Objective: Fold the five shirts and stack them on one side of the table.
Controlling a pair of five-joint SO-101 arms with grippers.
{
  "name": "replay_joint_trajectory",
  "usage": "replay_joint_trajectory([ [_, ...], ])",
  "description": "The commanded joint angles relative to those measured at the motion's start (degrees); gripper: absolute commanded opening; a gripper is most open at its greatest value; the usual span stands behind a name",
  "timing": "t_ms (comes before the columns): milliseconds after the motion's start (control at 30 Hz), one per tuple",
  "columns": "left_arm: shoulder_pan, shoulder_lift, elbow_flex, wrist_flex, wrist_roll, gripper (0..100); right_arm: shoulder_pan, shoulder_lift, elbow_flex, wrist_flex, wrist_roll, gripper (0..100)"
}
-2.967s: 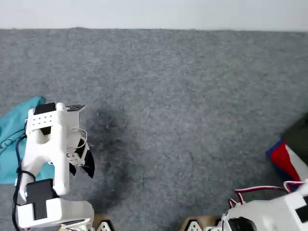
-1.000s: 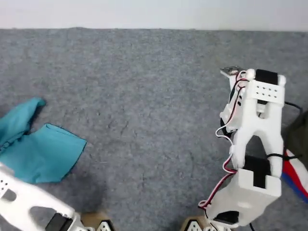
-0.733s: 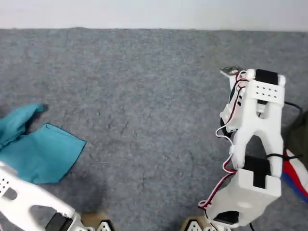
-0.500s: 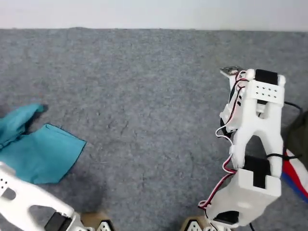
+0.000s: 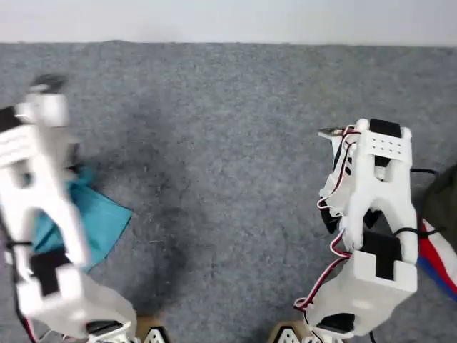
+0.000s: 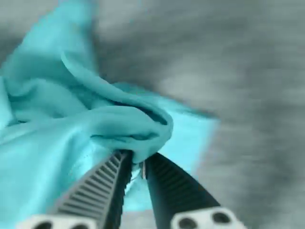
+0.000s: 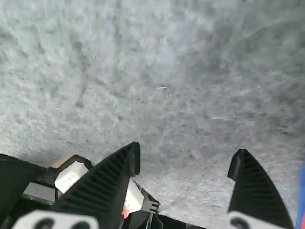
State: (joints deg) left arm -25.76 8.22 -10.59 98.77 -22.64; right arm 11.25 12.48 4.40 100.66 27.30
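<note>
Plainly, the left tool (image 6: 138,161) is clamped on a raised fold of the teal shirt (image 6: 57,109). Its two ribbed black fingers (image 6: 105,186) nearly meet, with cloth pinched between them. In the high view the shirt lies rumpled on the grey counter (image 5: 228,143) at about 8 o'clock, near that edge. One flat corner pokes out toward 3 o'clock from under the left arm (image 5: 43,207), which stands over most of the shirt and looks blurred.

The right arm (image 5: 375,214) stands at about 4 o'clock, with its upper end pointing toward 12 o'clock. The right tool (image 7: 183,164) is partly open, its fingers apart above bare counter, well apart from the teal shirt. A small pale fleck (image 7: 162,88) lies on the counter beyond it.

At the 3 to 4 o'clock edge, a red shirt (image 5: 432,250) with white and blue on it lies partly behind the right arm. A dark cloth (image 5: 441,204) lies just beside it toward 12 o'clock, and I cannot tell whether the two touch.
</note>
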Motion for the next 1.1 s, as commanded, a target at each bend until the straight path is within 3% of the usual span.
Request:
replay_joint_trajectory([
  [0,25.58,-22.07,9.71,1.93,9.67,1,0.84,-0.84,-0.09,2.24,0.00,30.7],
  [167,50.73,-32.53,12.44,1.85,17.05,1,0.84,-0.84,-0.09,2.24,0.00,30.7],
  [233,56.44,-33.05,12.44,1.85,18.90,1,0.84,-0.84,-0.09,2.24,0.00,30.7],
  [300,57.41,-32.00,12.70,1.67,20.04,2,0.84,-0.84,-0.09,2.24,0.00,30.7],
  [567,46.95,-28.31,13.05,1.76,29.36,29,0.31,-1.01,-0.35,2.24,0.35,31.0],
  [767,43.60,-28.84,13.05,1.85,29.45,30,-2.95,-1.63,-0.35,2.42,2.64,37.0],
  [933,28.92,-28.84,14.02,1.93,29.10,27,-16.84,-9.01,-0.44,2.24,2.81,41.4],
  [1067,13.89,-28.84,17.98,1.93,21.10,25,-33.27,-12.79,-0.44,2.07,2.90,41.4],
])
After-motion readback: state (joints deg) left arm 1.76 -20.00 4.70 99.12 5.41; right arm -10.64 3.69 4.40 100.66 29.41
